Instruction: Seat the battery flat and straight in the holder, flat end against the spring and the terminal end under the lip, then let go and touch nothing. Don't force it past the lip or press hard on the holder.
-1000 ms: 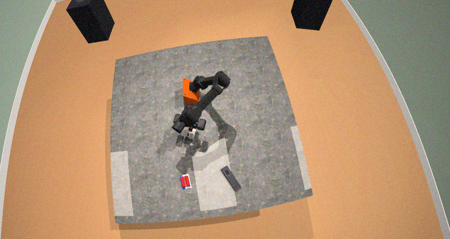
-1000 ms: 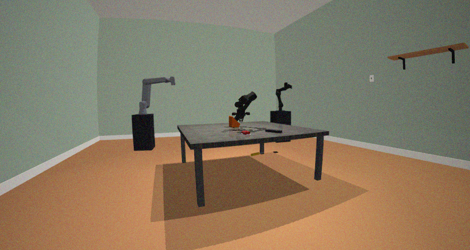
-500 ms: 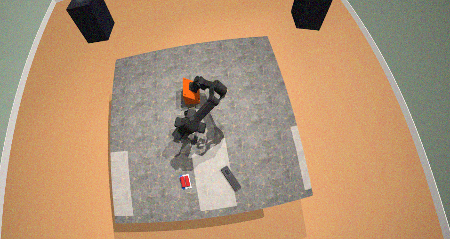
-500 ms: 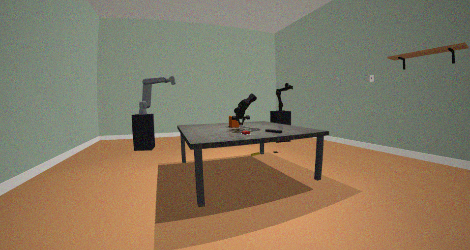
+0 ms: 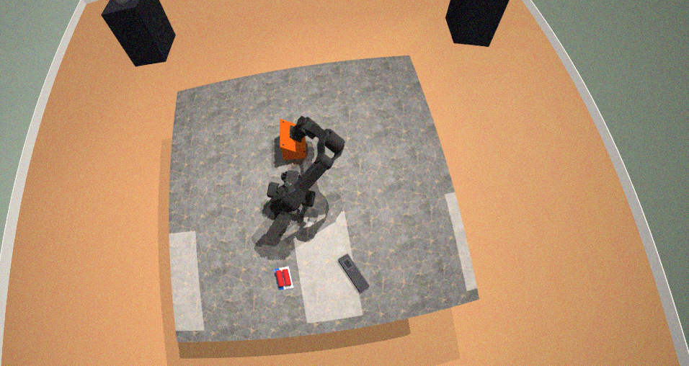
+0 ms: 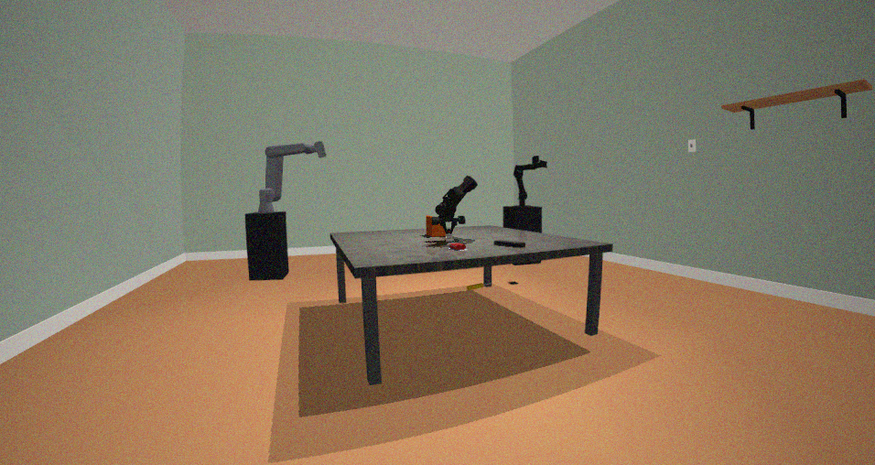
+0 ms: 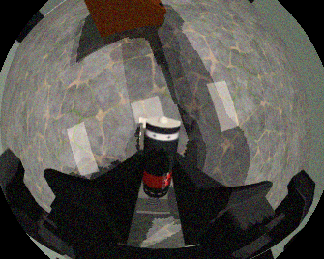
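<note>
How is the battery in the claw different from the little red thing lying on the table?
The battery is clamped in the gripper, off the table; the red thing lies on the table untouched, near its front edge. The battery is black with a red band and pale end; the red thing is red on a white and blue base. Both are small.
</note>
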Robot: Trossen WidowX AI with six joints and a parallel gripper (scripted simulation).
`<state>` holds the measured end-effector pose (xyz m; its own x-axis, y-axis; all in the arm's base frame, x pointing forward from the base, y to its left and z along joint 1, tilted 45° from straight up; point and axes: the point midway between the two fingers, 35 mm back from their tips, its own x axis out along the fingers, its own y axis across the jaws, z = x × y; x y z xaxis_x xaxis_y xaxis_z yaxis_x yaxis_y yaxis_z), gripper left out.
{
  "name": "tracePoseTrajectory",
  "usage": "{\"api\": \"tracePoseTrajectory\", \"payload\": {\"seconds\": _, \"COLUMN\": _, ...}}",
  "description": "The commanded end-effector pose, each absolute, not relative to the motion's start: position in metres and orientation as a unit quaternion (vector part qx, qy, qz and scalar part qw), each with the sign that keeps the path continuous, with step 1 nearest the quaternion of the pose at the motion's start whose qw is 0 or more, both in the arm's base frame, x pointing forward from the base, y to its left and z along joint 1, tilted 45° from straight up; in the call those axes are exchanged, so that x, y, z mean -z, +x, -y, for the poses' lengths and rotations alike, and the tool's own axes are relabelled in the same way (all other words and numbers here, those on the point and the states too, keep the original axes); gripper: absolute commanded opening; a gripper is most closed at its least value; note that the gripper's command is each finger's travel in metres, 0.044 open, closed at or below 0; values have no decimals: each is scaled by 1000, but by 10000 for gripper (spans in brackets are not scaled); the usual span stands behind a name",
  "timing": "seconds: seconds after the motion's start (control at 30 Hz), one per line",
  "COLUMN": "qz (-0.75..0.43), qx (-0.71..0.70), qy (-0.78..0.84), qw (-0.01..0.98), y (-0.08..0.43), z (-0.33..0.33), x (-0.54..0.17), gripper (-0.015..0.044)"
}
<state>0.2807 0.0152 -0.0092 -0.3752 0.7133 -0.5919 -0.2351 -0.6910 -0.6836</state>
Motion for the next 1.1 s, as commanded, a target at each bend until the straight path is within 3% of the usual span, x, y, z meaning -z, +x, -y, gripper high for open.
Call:
{"api": "tracePoseTrajectory", "payload": {"seconds": 0.0, "qz": 259, "qx": -795, "qy": -463, "qw": 293, "y": 282, "z": -15, "x": 11, "gripper": 80}}
{"api": "tracePoseTrajectory", "payload": {"seconds": 1.07, "qz": 279, "qx": -827, "qy": -401, "qw": 277, "y": 291, "z": -22, "x": 20, "gripper": 80}}
